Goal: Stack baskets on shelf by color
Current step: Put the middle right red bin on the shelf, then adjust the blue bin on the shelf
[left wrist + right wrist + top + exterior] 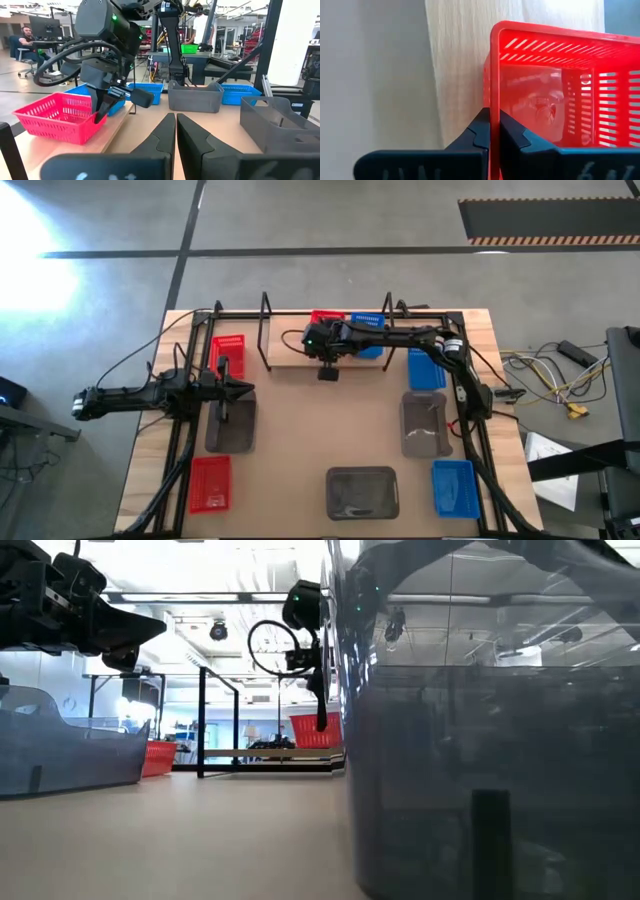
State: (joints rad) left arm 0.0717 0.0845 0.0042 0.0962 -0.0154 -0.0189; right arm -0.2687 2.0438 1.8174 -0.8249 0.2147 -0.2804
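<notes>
The right tool (pixel 328 360) is over the shelf (pixel 290 355) at the back of the worktop (pixel 300 430). Its two fingers (pixel 480 132) are pinched on the thin wall of a red basket (pixel 325 320). The right wrist view shows this wall squeezed between the finger tips, with one finger outside the basket and one inside. The red basket sits on the light wood plank of the shelf. Just beside it, to the right, is a blue basket (pixel 367 330), also on the shelf. How they are turned is hard to tell, because the arm hides much of them.

The left tool (pixel 238 390) waits at the left side of the worktop. Its fingers (pixel 165 135) are together, with only a thin gap. It points to the right, across the worktop.

Near it lies another red basket (pixel 228 350), with its long side running from front to back. A grey basket (pixel 230 428) lies just in front of that one, turned the same way. A third red basket (pixel 210 483) is at the front left corner.

On the right side are a blue basket (pixel 426 368), a grey basket (pixel 425 425) and another blue basket (pixel 453 487), all long from front to back. One more grey basket (pixel 362 492) is at the front middle, long from left to right.
</notes>
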